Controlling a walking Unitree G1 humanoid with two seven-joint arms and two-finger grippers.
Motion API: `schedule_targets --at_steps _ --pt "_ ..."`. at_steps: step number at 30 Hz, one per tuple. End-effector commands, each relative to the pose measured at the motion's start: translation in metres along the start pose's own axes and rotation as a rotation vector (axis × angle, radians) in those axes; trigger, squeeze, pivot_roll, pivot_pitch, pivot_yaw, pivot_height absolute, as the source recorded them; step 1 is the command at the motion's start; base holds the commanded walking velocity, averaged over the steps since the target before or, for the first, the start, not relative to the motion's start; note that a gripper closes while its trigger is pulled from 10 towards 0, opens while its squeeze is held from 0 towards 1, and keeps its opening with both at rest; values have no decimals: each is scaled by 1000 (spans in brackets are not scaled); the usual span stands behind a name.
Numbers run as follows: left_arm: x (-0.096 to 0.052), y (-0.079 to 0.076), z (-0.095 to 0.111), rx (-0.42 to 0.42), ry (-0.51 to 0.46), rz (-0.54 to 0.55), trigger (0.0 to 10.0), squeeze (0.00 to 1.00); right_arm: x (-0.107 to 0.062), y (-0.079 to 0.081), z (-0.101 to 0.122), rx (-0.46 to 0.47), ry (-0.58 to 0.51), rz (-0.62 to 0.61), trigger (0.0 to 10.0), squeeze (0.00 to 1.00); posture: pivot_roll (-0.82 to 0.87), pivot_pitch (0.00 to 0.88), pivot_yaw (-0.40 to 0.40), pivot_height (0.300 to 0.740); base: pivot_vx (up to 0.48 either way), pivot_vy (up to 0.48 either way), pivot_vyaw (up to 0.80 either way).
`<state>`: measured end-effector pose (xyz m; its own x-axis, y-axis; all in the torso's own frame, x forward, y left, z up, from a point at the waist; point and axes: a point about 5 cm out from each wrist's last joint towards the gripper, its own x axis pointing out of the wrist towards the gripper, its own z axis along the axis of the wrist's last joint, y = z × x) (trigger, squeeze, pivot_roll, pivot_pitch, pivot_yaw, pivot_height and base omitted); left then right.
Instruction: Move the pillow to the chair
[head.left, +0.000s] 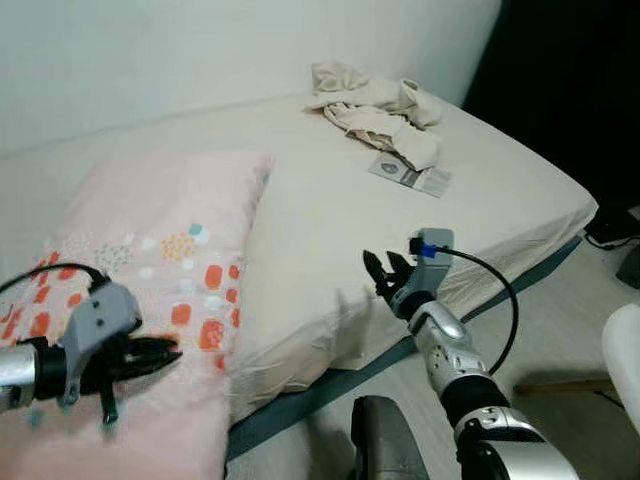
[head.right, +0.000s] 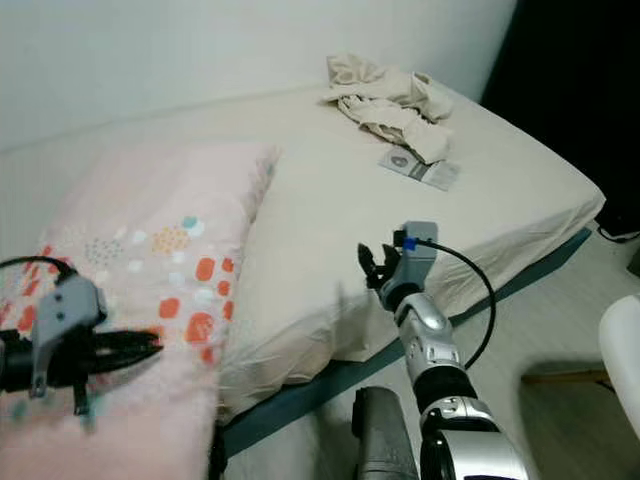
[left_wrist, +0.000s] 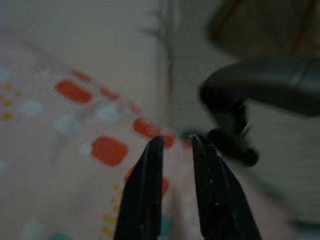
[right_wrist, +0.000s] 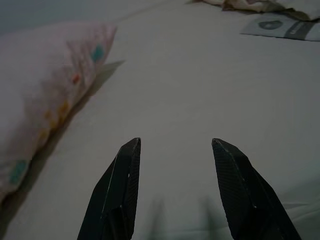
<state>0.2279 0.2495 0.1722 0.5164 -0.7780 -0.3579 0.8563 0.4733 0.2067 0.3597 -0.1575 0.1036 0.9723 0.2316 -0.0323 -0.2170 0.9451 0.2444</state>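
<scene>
The pink pillow (head.left: 150, 270) with orange and teal spots lies on the left part of the bed (head.left: 330, 210). My left gripper (head.left: 168, 353) hovers just over the pillow's near end, pointing right, its fingers (left_wrist: 145, 190) close together with nothing between them. My right gripper (head.left: 385, 268) is open above the bed's front edge, right of the pillow and apart from it. In the right wrist view its fingers (right_wrist: 120, 185) point across the bare sheet, with the pillow (right_wrist: 45, 80) off to one side. A white rounded object (head.left: 625, 365) shows at the right edge; I cannot tell whether it is the chair.
Crumpled beige cloth (head.left: 375, 105) and a flat grey packet (head.left: 410, 175) lie at the far right of the bed. A dark grey object (head.left: 385, 440) stands on the floor by my right arm. Pale floor (head.left: 560, 320) runs along the bed's right side.
</scene>
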Motion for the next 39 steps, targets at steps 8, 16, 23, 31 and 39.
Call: schedule_targets --at_steps 8,16,23,31,39 --pt "-6 24 16 -32 -109 135 10000 63 0 -9 5 16 -4 -37 10000 0 -37 132 -54 590 0 0 0" --pt "17 81 -3 -291 -157 807 10000 0 16 -9 8 64 157 -78 10000 0 -60 169 -52 590 0 0 0" --pt "40 67 -15 -314 -140 908 10000 0 29 2 24 139 163 -78 10000 0 -41 239 -73 590 0 0 0" --pt "42 54 2 -277 -260 970 10000 0 38 16 33 267 144 -20 10000 0 31 321 -105 590 0 0 0" --pt "13 57 -6 -169 -104 1069 10000 0 43 57 20 189 211 199 10000 0 14 302 -107 590 0 0 0"
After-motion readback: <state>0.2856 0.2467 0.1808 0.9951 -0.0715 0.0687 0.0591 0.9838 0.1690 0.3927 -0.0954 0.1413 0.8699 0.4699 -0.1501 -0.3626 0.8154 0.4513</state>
